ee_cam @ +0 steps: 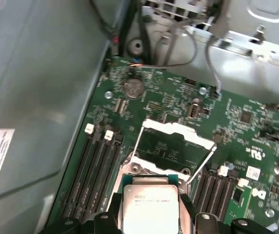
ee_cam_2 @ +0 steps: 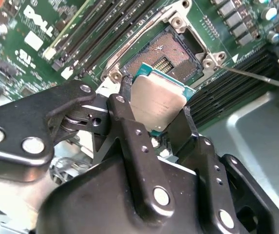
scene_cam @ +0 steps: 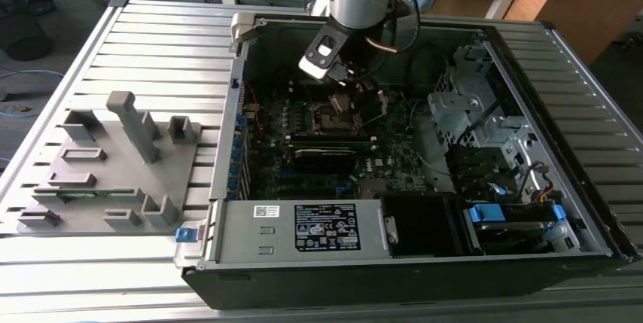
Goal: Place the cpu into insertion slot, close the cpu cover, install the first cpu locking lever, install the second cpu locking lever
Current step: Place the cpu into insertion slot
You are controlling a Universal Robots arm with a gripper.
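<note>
Your gripper (ee_cam_2: 154, 109) has the cpu (ee_cam_2: 161, 97) pinched by two opposite edges. The fingers (ee_cam_2: 129, 117) are closed only to the chip's width, and its silver lid faces the wrist. The chip hangs over the near edge of the insertion slot (ee_cam_2: 171, 51), which lies open with its dark contact field bare. It looks clear of the slot, not seated; how high it sits I cannot tell.

In the first wrist view the cpu cover (ee_cam: 177, 132) stands flipped up behind the slot. The two thin locking levers (ee_cam: 202, 165) are swung out on either side of it, so nothing seems to block the way down.

To do this placement well, you want three things:
- **Centring:** bring the chip over the dark field first, so that all four edges run parallel with the silver rim.
- **Level:** keep the chip flat. A corner going in first would likely bend the fine contacts.
- **Approach:** come straight down with no sideways slide, and do not press. The chip should settle under its own weight.

Watch the finger beside the memory slots (ee_cam_2: 100, 34), since the rim leaves it little room there.
</note>
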